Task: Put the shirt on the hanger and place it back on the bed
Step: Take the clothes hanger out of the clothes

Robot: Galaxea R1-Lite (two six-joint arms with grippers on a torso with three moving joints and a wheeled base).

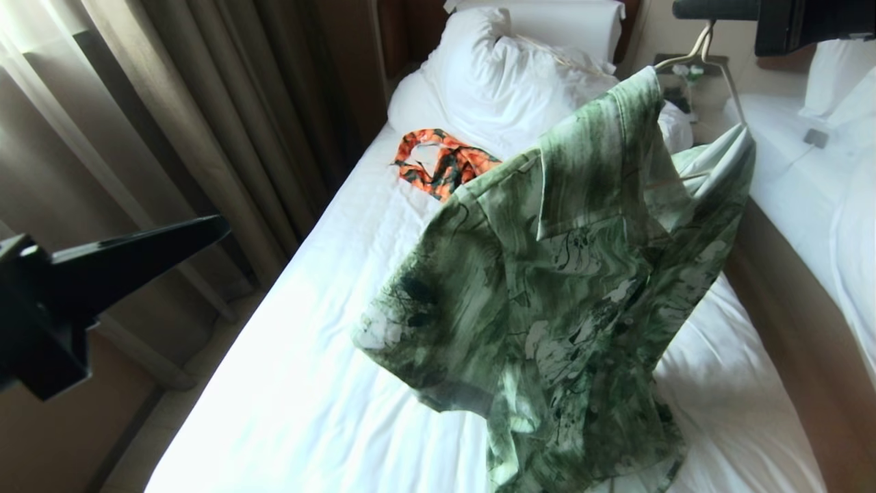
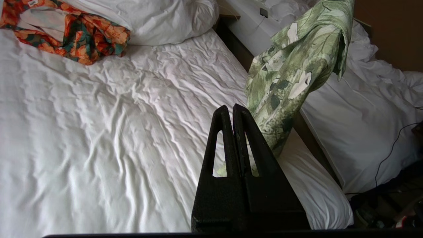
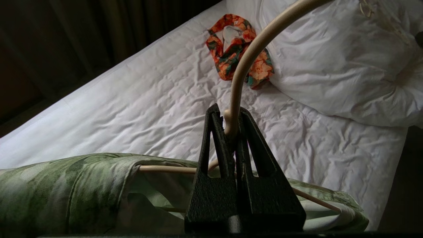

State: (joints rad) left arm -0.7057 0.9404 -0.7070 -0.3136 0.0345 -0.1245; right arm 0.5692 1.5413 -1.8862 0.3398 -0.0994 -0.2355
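1. the right gripper (image 3: 231, 132) is pinched tight on the neck of the hanger (image 3: 246, 62).
2. the shirt (image 1: 561, 274) hangs on it above the bed (image 1: 308, 356), its low hem on the sheet.
3. the left gripper (image 2: 233, 110) is closed and holds nothing.
4. the thin wire could twist or slip, and the shirt might slide off 1 side.
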